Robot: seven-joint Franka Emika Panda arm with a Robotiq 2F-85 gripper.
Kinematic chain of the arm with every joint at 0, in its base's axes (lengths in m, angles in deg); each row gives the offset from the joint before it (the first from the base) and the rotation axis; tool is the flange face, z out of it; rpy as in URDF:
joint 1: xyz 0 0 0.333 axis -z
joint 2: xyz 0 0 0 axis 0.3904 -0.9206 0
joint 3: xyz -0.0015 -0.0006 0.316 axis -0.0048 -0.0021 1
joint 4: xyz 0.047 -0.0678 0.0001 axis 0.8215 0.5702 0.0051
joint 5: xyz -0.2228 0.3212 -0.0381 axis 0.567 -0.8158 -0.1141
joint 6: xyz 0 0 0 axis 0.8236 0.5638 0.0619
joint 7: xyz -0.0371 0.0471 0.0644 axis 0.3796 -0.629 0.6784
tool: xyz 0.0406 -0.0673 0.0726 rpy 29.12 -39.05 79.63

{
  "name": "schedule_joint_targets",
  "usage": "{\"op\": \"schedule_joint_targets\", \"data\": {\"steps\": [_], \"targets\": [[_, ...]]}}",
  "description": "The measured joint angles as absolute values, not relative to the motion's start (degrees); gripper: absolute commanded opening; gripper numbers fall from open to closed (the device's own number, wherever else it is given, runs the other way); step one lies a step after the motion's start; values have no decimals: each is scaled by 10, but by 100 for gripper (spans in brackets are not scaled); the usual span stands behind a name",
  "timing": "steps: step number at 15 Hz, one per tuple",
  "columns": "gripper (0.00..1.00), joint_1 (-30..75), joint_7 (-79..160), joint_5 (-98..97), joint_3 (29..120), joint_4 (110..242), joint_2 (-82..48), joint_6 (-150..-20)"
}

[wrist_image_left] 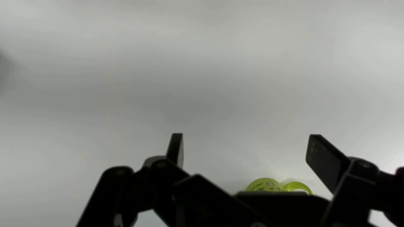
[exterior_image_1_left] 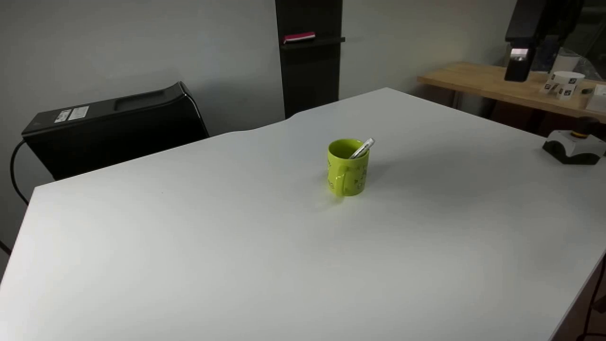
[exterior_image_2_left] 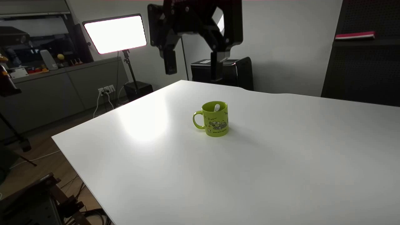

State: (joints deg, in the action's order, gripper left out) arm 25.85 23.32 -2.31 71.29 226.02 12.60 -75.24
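A lime-green mug [exterior_image_1_left: 347, 179] with printed drawings stands upright on the white table. A white marker-like stick [exterior_image_1_left: 362, 148] leans inside it and pokes out over the rim; in an exterior view only the pale end of the stick [exterior_image_2_left: 217, 107] shows. My gripper [exterior_image_2_left: 193, 75] hangs high above the table with its jaws wide apart, holding nothing. It is well clear of the mug. In the wrist view, part of the mug [wrist_image_left: 263, 185] and its handle show at the bottom, below the gripper [wrist_image_left: 244, 142]; the gripper's body hides the rest.
The white table [exterior_image_1_left: 213, 255] carries a grey box with a dark button [exterior_image_1_left: 575, 147] near one edge. Beyond it stand a black case [exterior_image_1_left: 128, 128] and a wooden table [exterior_image_1_left: 473, 83] bearing white cups. A bright lamp panel [exterior_image_2_left: 115, 34] rises behind.
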Motion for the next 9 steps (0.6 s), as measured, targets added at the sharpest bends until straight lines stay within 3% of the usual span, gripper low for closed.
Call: {"op": "schedule_joint_targets", "data": {"steps": [9], "targets": [[100,237,203,-76,747,2267,10,-837]]}}
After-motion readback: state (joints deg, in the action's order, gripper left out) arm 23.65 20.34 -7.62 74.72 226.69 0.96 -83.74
